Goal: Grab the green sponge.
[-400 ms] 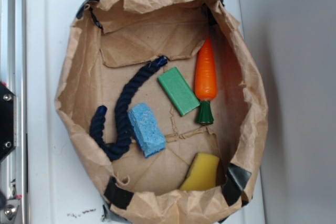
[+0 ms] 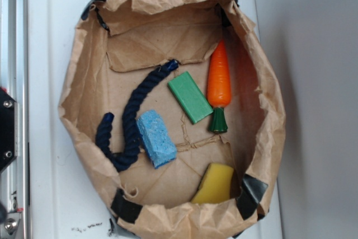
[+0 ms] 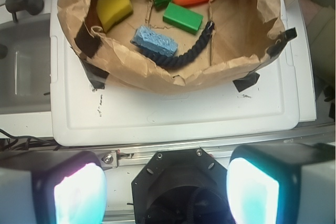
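The green sponge [image 2: 190, 97] lies flat on the floor of a brown paper bag [image 2: 84, 76], between a dark blue rope [image 2: 131, 117] and a toy carrot [image 2: 218, 79]. From the wrist view the green sponge [image 3: 182, 17] sits far ahead inside the bag. My gripper [image 3: 166, 188] is open, its two pale fingers wide apart with nothing between them, well back from the bag over the robot's black base. The exterior view does not show the gripper.
A porous light-blue sponge [image 2: 156, 138] lies next to the rope. A curved yellow sponge [image 2: 215, 183] rests at the bag's near end. The bag's crumpled walls [image 3: 173, 74] stand up around everything, on a white board [image 3: 173, 114]. A sink [image 3: 21, 72] is at left.
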You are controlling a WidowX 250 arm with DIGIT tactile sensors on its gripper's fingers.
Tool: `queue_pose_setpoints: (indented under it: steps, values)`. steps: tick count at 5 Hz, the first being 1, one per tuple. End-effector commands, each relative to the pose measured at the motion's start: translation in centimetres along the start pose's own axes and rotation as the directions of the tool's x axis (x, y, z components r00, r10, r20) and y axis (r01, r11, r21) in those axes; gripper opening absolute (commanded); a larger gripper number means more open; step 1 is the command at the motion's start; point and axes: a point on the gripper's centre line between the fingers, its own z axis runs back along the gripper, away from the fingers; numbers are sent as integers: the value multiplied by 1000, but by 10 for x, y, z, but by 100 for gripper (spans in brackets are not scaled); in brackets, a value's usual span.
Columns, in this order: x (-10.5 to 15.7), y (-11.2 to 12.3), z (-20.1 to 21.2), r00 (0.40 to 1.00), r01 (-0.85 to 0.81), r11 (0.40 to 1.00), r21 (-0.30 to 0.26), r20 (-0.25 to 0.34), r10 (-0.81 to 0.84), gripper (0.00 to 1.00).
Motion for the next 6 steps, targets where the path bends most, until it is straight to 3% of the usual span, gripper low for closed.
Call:
queue_pose_setpoints:
  steps: [1, 2, 3, 4, 5, 6]
  values:
    - [57, -33, -23, 996, -73, 997, 28, 46, 72, 100]
    - [87, -37, -31, 990, -128, 992, 16, 67, 127, 100]
    - [117, -30, -45, 951, -296, 955, -8, 86, 296, 100]
    - [136, -10, -60, 860, -500, 864, -52, 83, 503, 100]
    - [130, 5, -62, 758, -638, 757, -137, 58, 650, 100]
    - [130, 5, -62, 758, -638, 757, -137, 58, 650, 100]
